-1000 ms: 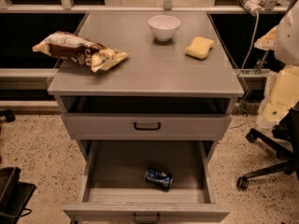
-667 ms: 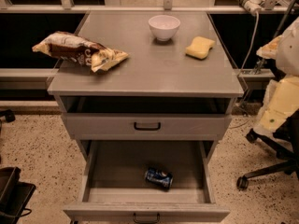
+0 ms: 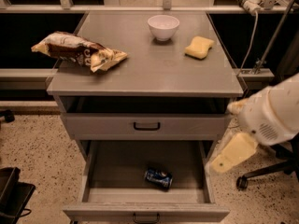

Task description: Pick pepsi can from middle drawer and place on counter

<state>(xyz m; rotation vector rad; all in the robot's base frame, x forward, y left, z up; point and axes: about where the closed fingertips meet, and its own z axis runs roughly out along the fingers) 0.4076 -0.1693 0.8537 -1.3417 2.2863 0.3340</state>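
Note:
The pepsi can point(image 3: 158, 178) lies on its side inside the open middle drawer point(image 3: 145, 212), near the middle front of the drawer floor. The drawer is pulled out below the upper grey drawer front point(image 3: 146, 125). The counter point(image 3: 154, 69) tops the cabinet. My gripper point(image 3: 223, 161) hangs at the end of the white arm point(image 3: 273, 113), just outside the drawer's right wall. It is above and to the right of the can and holds nothing that I can see.
On the counter are a brown-and-yellow snack bag point(image 3: 79, 52) at the left, a white bowl point(image 3: 163, 27) at the back and a yellow sponge point(image 3: 199, 47) at the right. A chair base point(image 3: 254, 176) stands on the floor at the right, a black object point(image 3: 11, 192) at lower left.
My arm has swung left and down from the right edge of the view. The gripper now sits beside the open drawer's right side. The can and the counter items have not moved.

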